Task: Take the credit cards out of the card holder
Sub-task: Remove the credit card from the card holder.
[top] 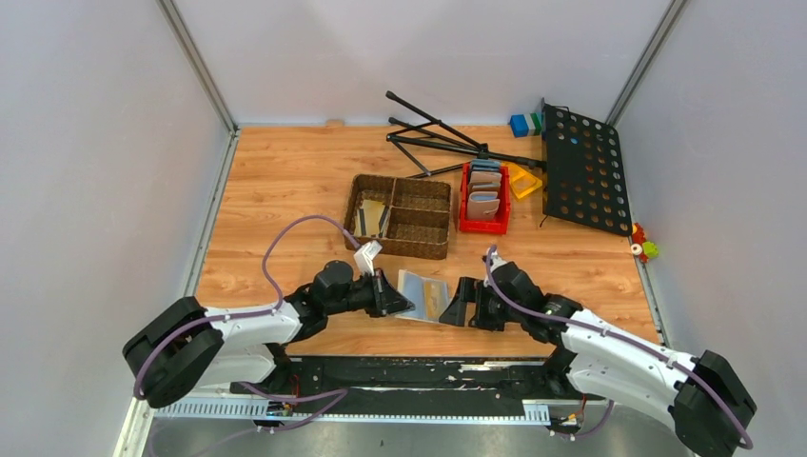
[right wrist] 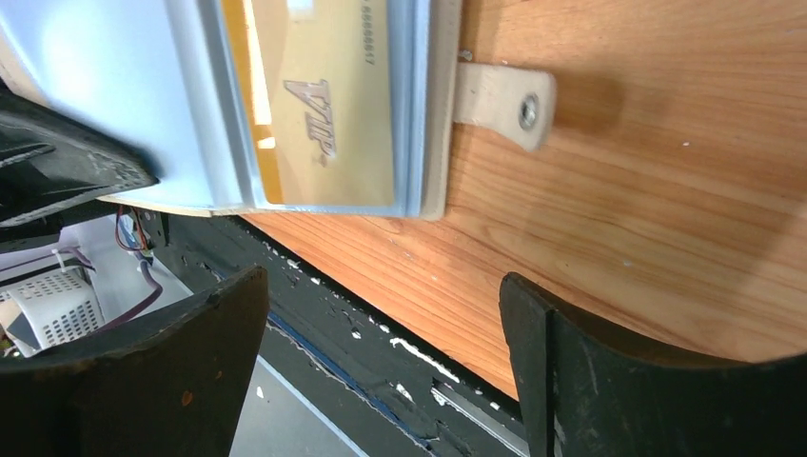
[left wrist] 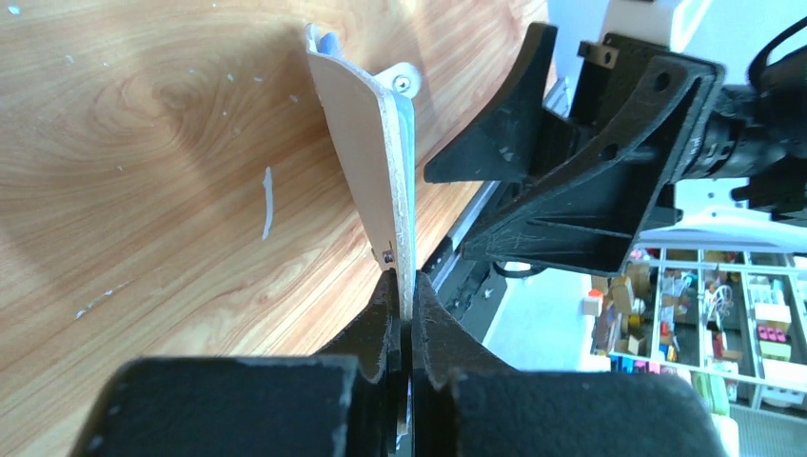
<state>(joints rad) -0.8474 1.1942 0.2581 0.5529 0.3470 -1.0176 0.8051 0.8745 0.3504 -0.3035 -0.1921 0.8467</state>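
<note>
The beige card holder [top: 414, 290] is held open above the wood near the front edge, its pale blue-grey inside [right wrist: 124, 86] facing up. A tan-gold credit card [right wrist: 324, 105] marked VIP sits in its right pocket, showing as a tan strip [top: 438, 300] from above. The strap tab [right wrist: 500, 100] sticks out to the side. My left gripper [top: 395, 303] is shut on the holder's left flap, which the left wrist view shows edge-on [left wrist: 366, 143] between the fingertips [left wrist: 407, 305]. My right gripper [top: 466, 305] stands open just right of the holder, with nothing between its fingers [right wrist: 381, 324].
A brown woven basket [top: 400, 178] behind the holder has cards [top: 373, 217] in its left compartment. A red bin [top: 464, 205] with wallets stands to its right. A black tripod [top: 438, 138] and a perforated black plate [top: 582, 167] lie at the back right. The table's front edge [right wrist: 381, 314] is close.
</note>
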